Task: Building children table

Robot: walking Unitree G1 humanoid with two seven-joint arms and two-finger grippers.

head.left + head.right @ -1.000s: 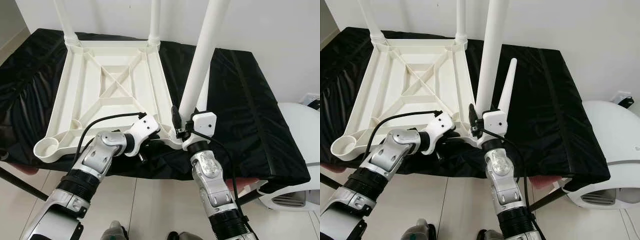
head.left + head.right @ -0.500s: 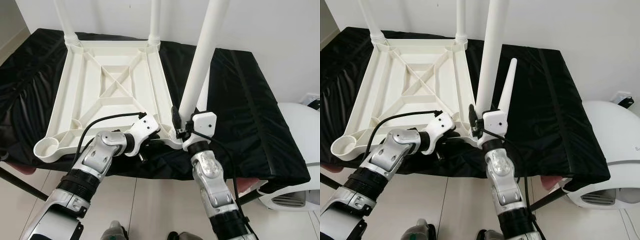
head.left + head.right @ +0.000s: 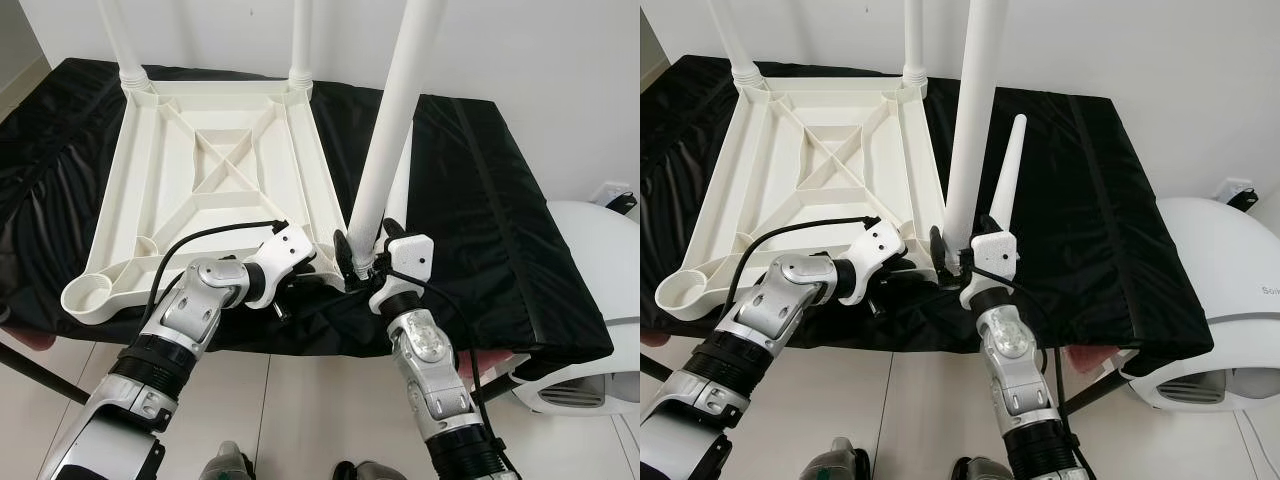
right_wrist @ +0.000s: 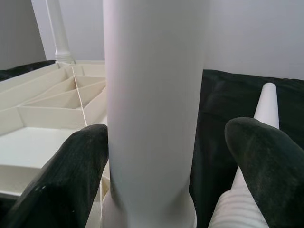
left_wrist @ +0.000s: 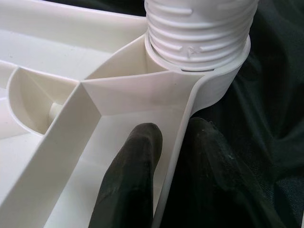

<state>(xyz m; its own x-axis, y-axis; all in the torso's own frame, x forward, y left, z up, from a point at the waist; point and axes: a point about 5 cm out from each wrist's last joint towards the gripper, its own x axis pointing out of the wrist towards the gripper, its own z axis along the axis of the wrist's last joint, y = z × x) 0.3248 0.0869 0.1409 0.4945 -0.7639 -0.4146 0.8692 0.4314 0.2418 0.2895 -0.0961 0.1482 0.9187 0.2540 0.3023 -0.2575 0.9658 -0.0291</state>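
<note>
White tabletop [image 3: 200,180] rim pinched, left hand [image 5: 166,156]

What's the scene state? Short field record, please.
tabletop: white plastic tabletop upside down on black cloth
legs fitted: two at far corners
leg in work: white plastic leg upright in near right socket
spare leg: tapered white leg lying on cloth
left gripper: pinching tabletop rim beside that socket
right gripper: fingers either side of leg, apart from it
empty socket: near left corner
</note>
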